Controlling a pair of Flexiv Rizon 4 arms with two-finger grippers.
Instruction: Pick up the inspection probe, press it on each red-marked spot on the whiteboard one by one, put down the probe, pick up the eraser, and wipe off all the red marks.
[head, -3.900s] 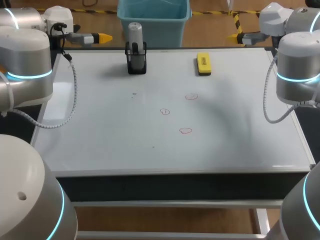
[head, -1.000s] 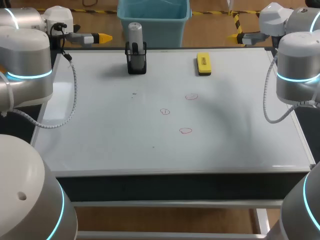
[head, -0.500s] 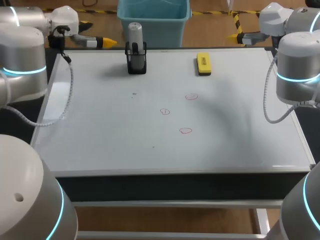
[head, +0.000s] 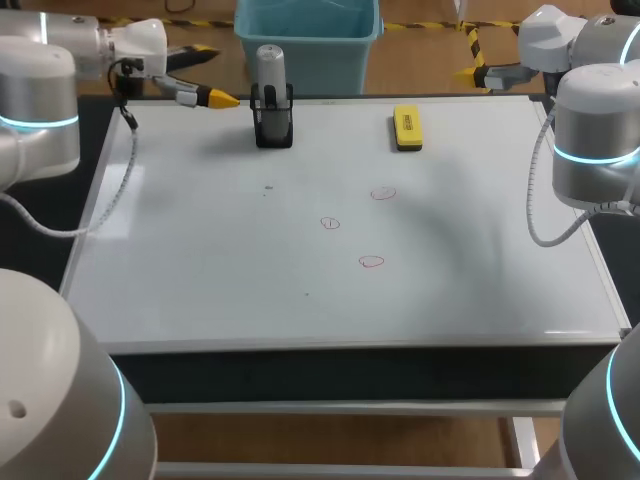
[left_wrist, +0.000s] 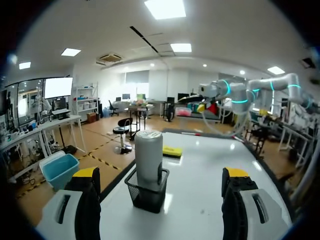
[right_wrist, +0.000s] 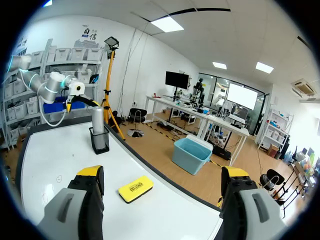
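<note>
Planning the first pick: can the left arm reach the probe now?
Probably yes: the left pincer is open, the probe stands upright in its holder straight ahead, and nothing lies between.

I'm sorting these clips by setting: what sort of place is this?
Probably a robot lab test bench: a left arm and a right arm flank a whiteboard that carries red marks, a probe standing in a holder, and an eraser.

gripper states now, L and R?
Left gripper: open, empty; the probe stands ahead of it in its holder.
Right gripper: open, empty.
</note>
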